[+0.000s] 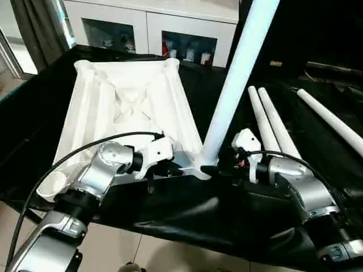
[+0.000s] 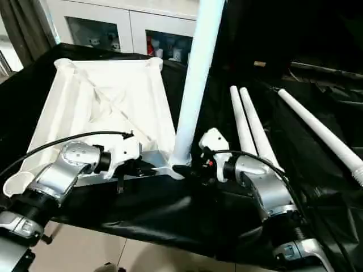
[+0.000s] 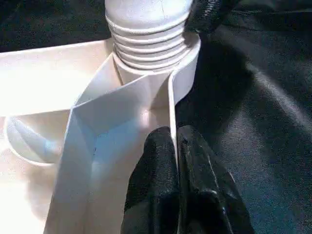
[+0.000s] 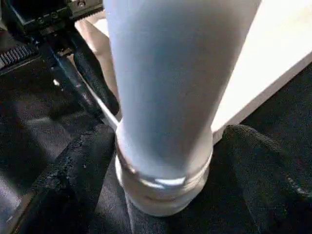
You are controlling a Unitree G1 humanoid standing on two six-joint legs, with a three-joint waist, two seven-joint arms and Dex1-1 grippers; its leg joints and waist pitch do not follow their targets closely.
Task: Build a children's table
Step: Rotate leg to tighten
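One leg [image 1: 238, 73] stands in your tabletop's [image 1: 127, 107] 5 o'clock corner socket; three legs [image 1: 272, 122] wait at 3 o'clock. Left pincer [image 3: 175, 165] clamps the rim; right pincer [image 4: 161, 161] straddles the leg, released.

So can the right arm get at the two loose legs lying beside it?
Probably yes. The two loose legs lie bare on the black cloth just beyond the right gripper, whose open fingers flank the standing leg and would need to back off first.

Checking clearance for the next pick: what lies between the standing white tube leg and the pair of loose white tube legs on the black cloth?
In the left eye view, the right tool and its white wrist housing.
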